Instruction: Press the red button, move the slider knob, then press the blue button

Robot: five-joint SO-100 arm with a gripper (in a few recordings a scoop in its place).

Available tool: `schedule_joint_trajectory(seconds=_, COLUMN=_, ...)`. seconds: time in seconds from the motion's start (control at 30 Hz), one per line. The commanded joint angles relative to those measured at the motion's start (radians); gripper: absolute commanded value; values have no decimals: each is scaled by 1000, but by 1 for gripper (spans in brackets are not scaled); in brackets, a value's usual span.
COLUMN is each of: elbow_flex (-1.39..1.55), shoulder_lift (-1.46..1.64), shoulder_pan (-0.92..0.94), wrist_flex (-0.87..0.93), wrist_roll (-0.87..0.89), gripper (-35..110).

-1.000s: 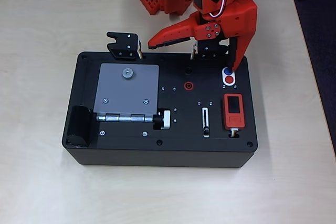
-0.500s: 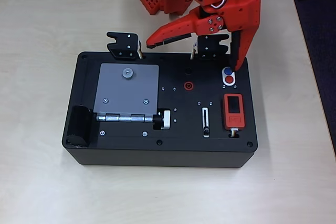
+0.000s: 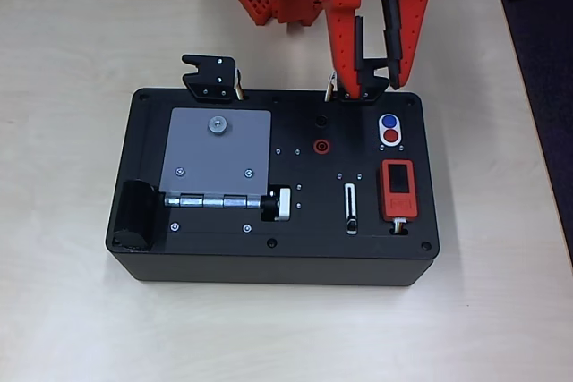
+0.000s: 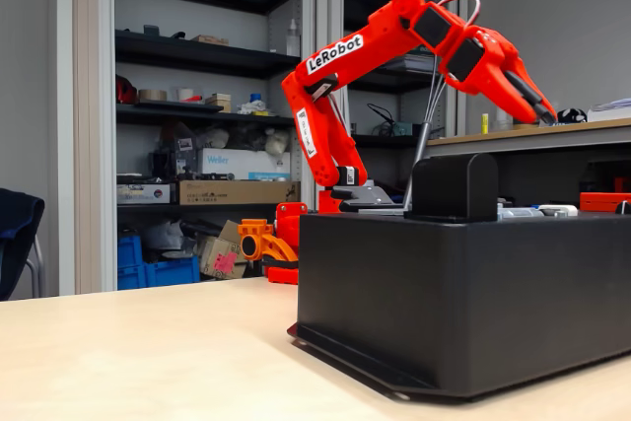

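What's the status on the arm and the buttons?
Gripper mostly closed, raised over the box's back edge. Blue button and red button both uncovered. Slider knob at the near end of its slot. Nothing in the way.

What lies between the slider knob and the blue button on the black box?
In the overhead view, bare black panel with two small screws lies between the slider knob and the blue button; the red button sits just beside that line.

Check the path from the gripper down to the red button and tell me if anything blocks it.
Nothing visible blocks it. In the overhead view the gripper hangs over the black box's back edge, with the blue button and then the red button just in front of it, both uncovered. The fixed view shows the gripper raised above the box.
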Motion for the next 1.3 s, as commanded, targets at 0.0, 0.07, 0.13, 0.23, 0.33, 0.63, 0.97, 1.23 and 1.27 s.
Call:
schedule_joint_trajectory(seconds=0.0, elbow_flex=54, shoulder_lift=114, shoulder_pan=-11, wrist_flex=-26, wrist_roll=40, gripper=0)
schedule_joint_trajectory(seconds=0.07, elbow_flex=101, shoulder_lift=167, shoulder_pan=-12, wrist_flex=-49, wrist_roll=57, gripper=0)
schedule_joint_trajectory(seconds=0.13, elbow_flex=160, shoulder_lift=229, shoulder_pan=-15, wrist_flex=-83, wrist_roll=80, gripper=0)
schedule_joint_trajectory(seconds=0.23, elbow_flex=245, shoulder_lift=324, shoulder_pan=-15, wrist_flex=-153, wrist_roll=114, gripper=0)
schedule_joint_trajectory(seconds=0.33, elbow_flex=316, shoulder_lift=411, shoulder_pan=-14, wrist_flex=-213, wrist_roll=155, gripper=0)
schedule_joint_trajectory(seconds=0.63, elbow_flex=462, shoulder_lift=615, shoulder_pan=-23, wrist_flex=-264, wrist_roll=236, gripper=0)
schedule_joint_trajectory(seconds=0.97, elbow_flex=637, shoulder_lift=804, shoulder_pan=80, wrist_flex=-256, wrist_roll=272, gripper=0)
schedule_joint_trajectory(seconds=1.23, elbow_flex=736, shoulder_lift=854, shoulder_pan=204, wrist_flex=-313, wrist_roll=187, gripper=0)
schedule_joint_trajectory(seconds=1.27, elbow_flex=733, shoulder_lift=851, shoulder_pan=207, wrist_flex=-316, wrist_roll=187, gripper=0)
